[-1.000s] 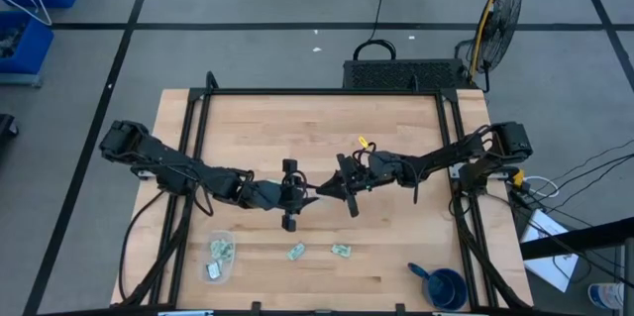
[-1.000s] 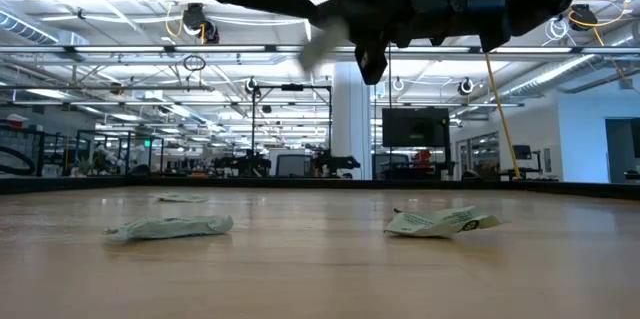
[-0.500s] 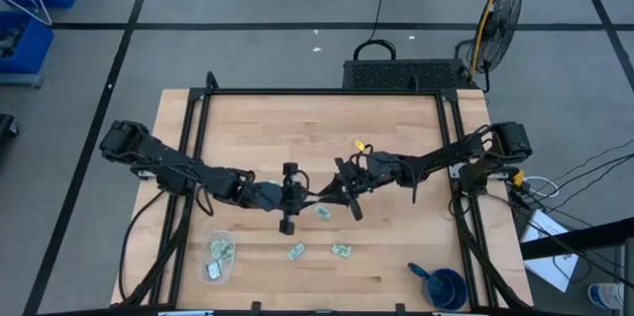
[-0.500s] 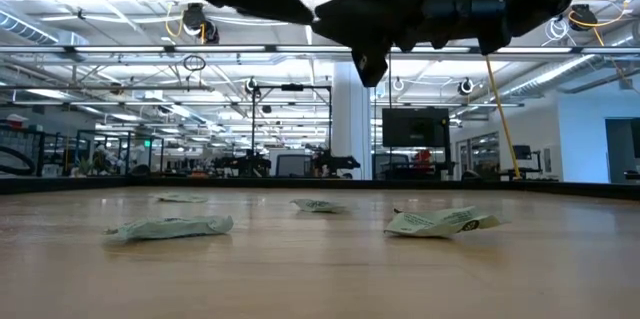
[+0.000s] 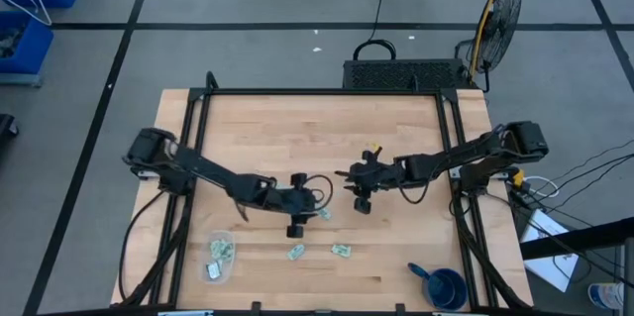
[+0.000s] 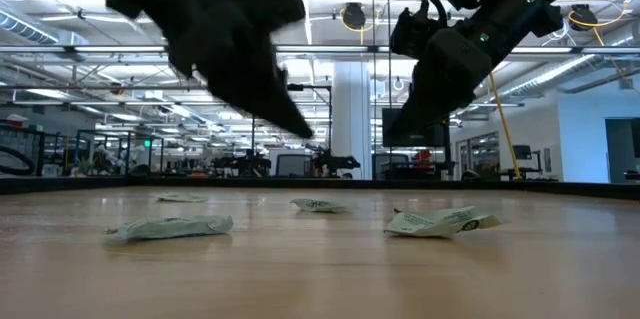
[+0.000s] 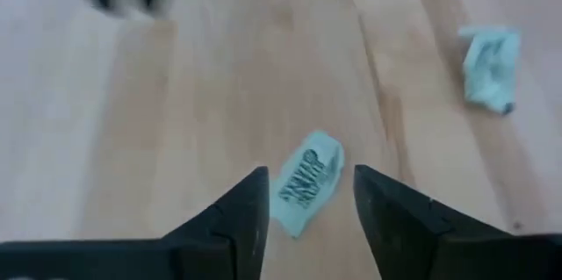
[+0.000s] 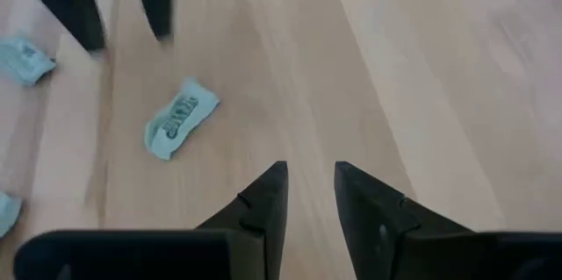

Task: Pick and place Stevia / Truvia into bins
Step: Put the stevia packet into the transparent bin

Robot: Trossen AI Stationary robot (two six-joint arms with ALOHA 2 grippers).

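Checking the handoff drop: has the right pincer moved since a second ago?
Yes. In the high view the right pincer has pulled back toward its own side of the table, away from the dropped sachet, closer to the right frame rail. Its fingers stand open, holding nothing.

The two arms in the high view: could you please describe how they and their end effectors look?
Both arms are dark, slender and jointed, with thin black cables looping alongside. The left end effector and the right end effector each end in two black, tapered, wedge-shaped fingers. A small yellow tag sits on the right arm.
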